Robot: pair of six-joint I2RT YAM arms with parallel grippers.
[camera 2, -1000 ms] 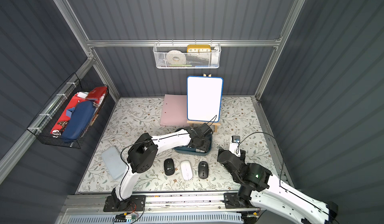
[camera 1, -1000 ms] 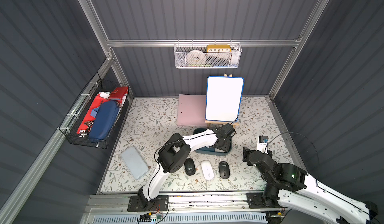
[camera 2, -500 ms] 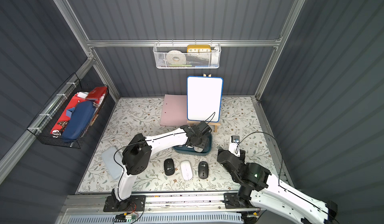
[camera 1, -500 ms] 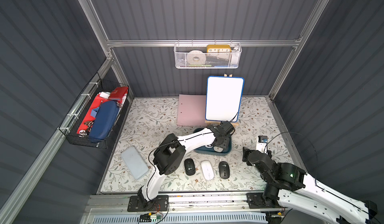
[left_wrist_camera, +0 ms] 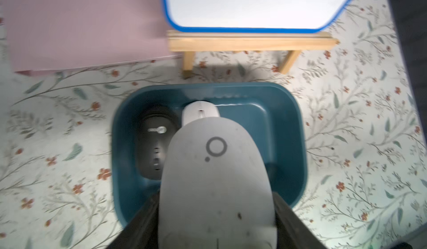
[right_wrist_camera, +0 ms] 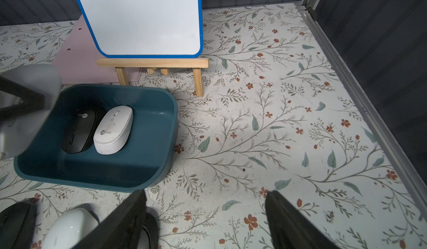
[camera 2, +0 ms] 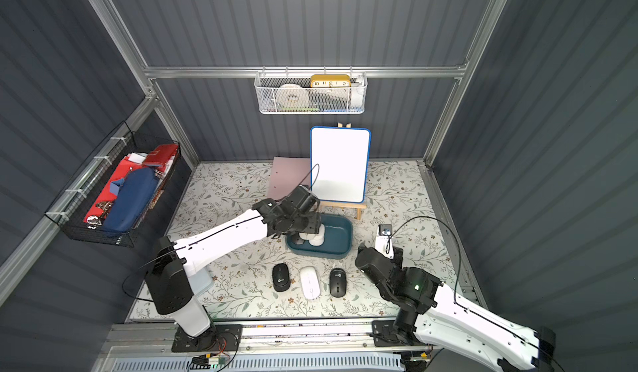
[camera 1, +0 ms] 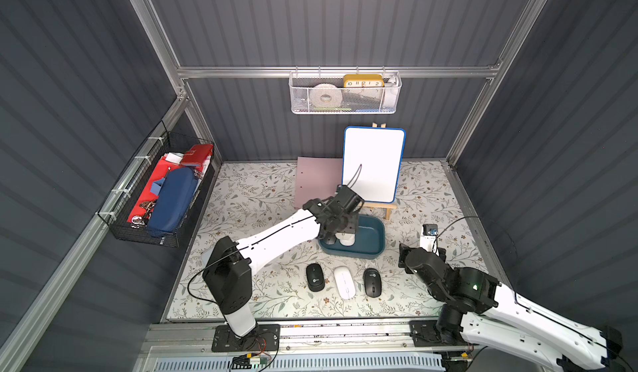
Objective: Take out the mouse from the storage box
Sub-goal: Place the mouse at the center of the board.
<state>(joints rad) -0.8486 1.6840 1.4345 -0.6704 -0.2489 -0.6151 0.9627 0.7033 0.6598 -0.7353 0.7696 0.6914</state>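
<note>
Well left of the storage box (camera 1: 371,241), a black wire basket (camera 1: 145,239) is hung on the side wall. A blue pouch (camera 1: 171,203) and red packets (camera 1: 198,153) are packed in it.

Left gripper (left_wrist_camera: 215,198): partly closed, fingers clamped on both flanks of the held white mouse (left_wrist_camera: 215,178). The mouse is carried above the box's left end, apart from what lies below. Its shell is pale grey-white, a smooth oval marked with a dark ring and a small dot. A few dark specks are noted.

Storage box: a shallow dark teal tub with rounded corners, set on the floral mat (right_wrist_camera: 277,120). Two mice are lodged side by side in its left half: the boxed black mouse (right_wrist_camera: 78,132) and the boxed white mouse (right_wrist_camera: 114,130), which has a ribbed flank.

Just in front of the box, three mice are laid in a row: row's left black mouse (camera 1: 315,277), row's white mouse (camera 1: 344,281), row's right black mouse (camera 1: 372,282).

Behind and above the box, a white mesh basket (camera 1: 345,109) is hung on the back wall. A yellow clock (camera 1: 363,81) and a tape roll (camera 1: 322,97) are seen in it.

Right gripper (right_wrist_camera: 206,193): near the box's front right corner, jaws spread wide over bare mat.
</note>
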